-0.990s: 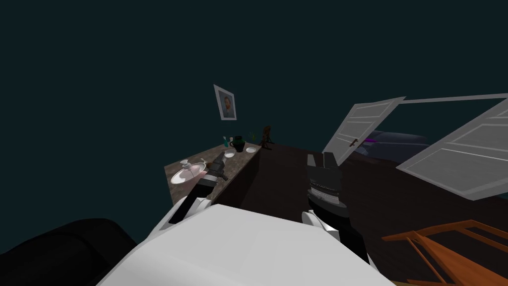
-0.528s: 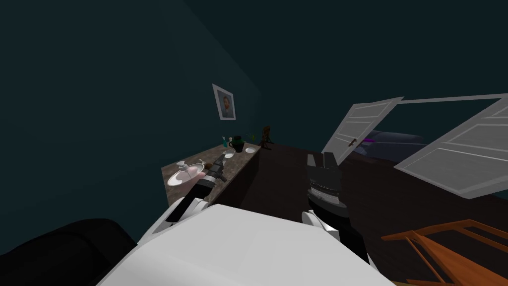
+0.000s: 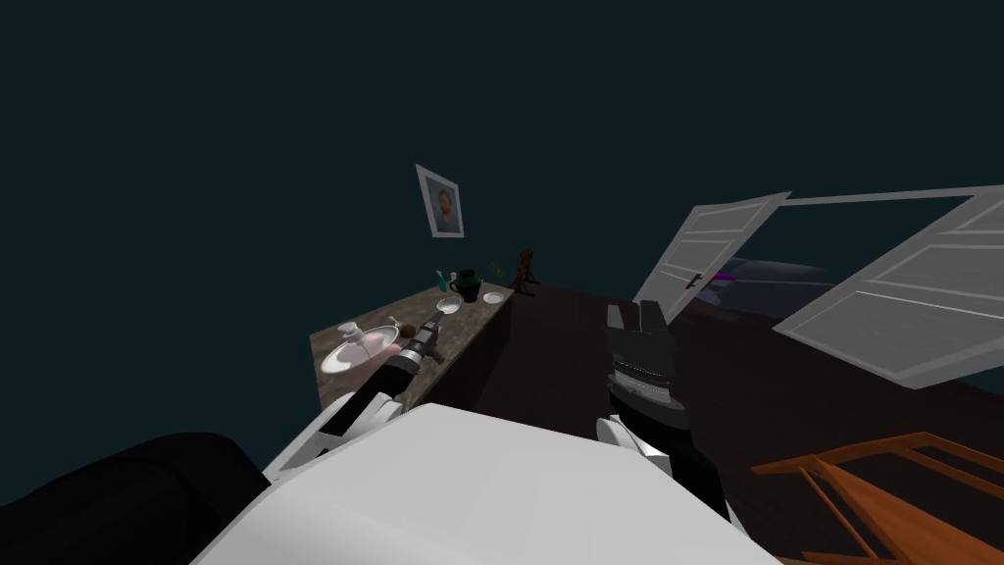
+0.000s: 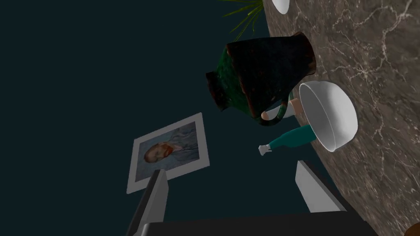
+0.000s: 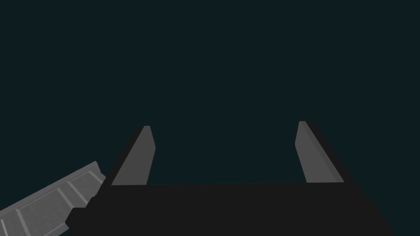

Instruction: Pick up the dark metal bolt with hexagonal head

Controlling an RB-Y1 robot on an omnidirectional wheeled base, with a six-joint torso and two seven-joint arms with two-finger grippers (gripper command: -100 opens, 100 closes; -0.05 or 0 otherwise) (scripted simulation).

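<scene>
At the brown marbled counter I am holding the left gripper low over the top, its two fingers standing wide apart with nothing between them. Just ahead of it a white bowl is sitting on the marble, with a dark green jug just beside it and a teal bottle behind them, toward the wall. A framed portrait is hanging on the dark teal wall above.

In the head view, a white plate is lying on the near end of the counter, and a small brown lump is lying just beside the gripper. I cannot tell which of the small things here is the bolt.

I am keeping the right gripper raised out front, well apart from the counter, its fingers spread wide and empty.
</scene>
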